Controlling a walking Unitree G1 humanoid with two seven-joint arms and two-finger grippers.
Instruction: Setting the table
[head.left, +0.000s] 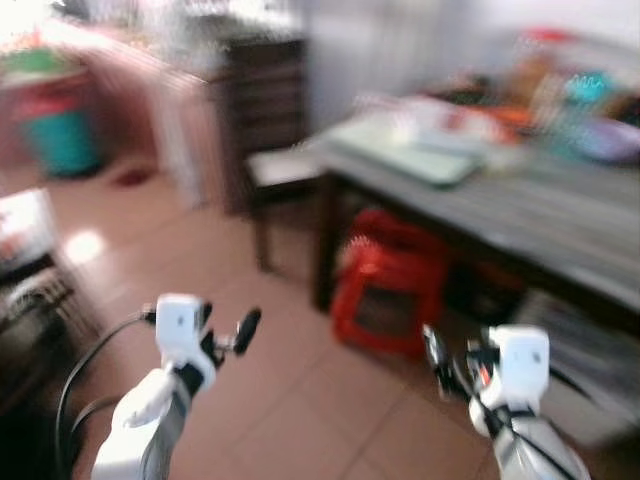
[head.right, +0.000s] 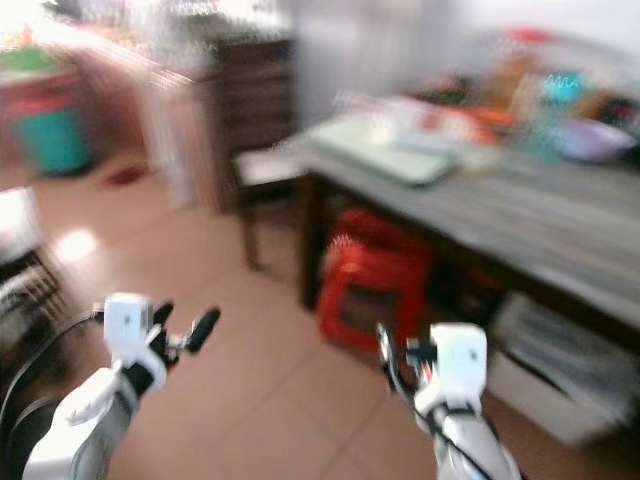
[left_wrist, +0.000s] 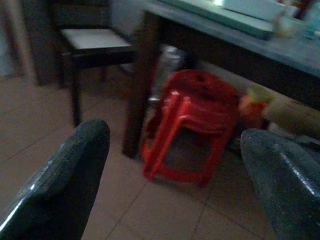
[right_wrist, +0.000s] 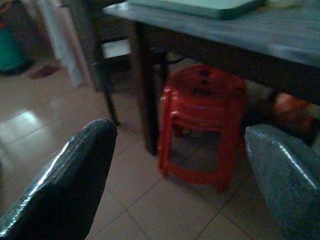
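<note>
The picture is blurred. A grey-topped table with dark legs stands ahead to my right. On it lies a pale green tray, and blurred colourful items crowd its far side. Both arms are raised in front of me over the tiled floor, short of the table. My left gripper is open with nothing in it; its fingers stand wide apart in the left wrist view. My right gripper is open too and holds nothing, its fingers spread in the right wrist view.
Stacked red plastic stools sit under the table's near corner. A dark chair with a pale seat stands at the table's left end. A teal bin is far left. A white box sits under the table.
</note>
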